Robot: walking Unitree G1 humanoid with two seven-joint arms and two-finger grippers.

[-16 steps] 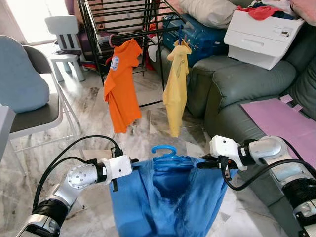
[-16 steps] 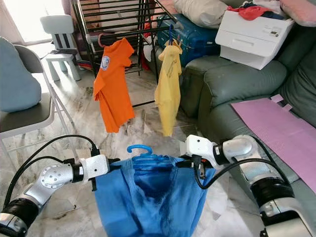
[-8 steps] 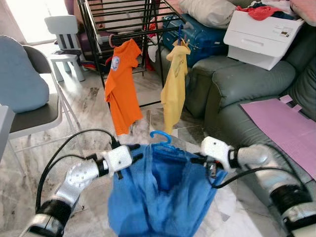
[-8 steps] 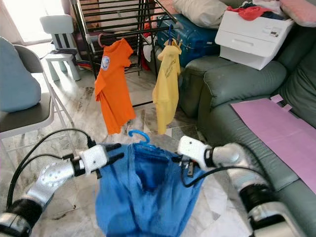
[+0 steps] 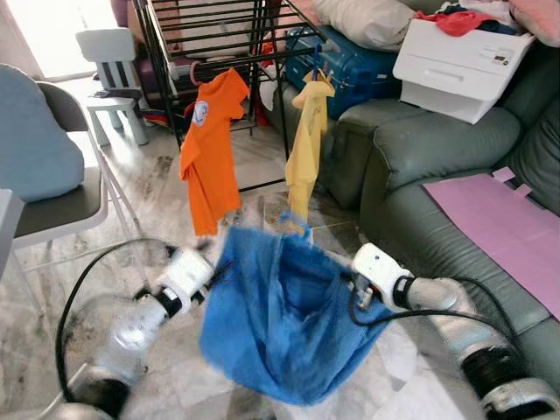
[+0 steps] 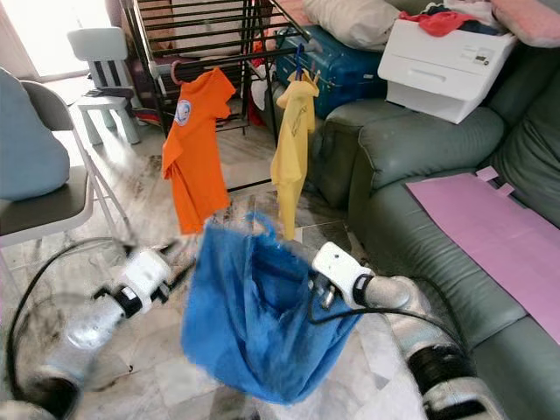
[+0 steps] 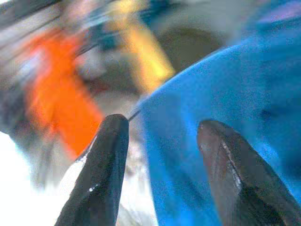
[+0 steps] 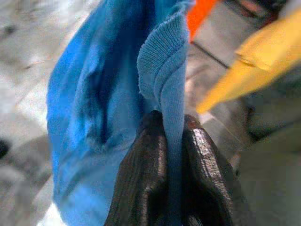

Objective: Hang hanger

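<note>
Hanger hook (image 5: 302, 226), blue, just pokes out above a blue shirt (image 5: 280, 324) held up between the two arms, in front of the drying rack (image 5: 219, 44). Shirt hangs sagging, lower edge blurred. Right gripper (image 8: 171, 155) pinches the shirt's ribbed edge, both black fingers pressed tight against the cloth. Left gripper (image 7: 162, 141) is at the shirt's other edge; its fingers (image 7: 101, 174) stand apart with blue cloth between them, and whether they touch it cannot be told. Left arm heavily blurred. On the rack's front rail hang an orange shirt (image 5: 210, 149) and, to its right, a yellow shirt (image 5: 306, 140), each on its own hanger. Green sofa (image 5: 437, 149) to the right, purple cloth (image 5: 499, 227) lying on its seat. Folding chair (image 5: 61, 201) at left on the marble floor (image 5: 157, 175).
</note>
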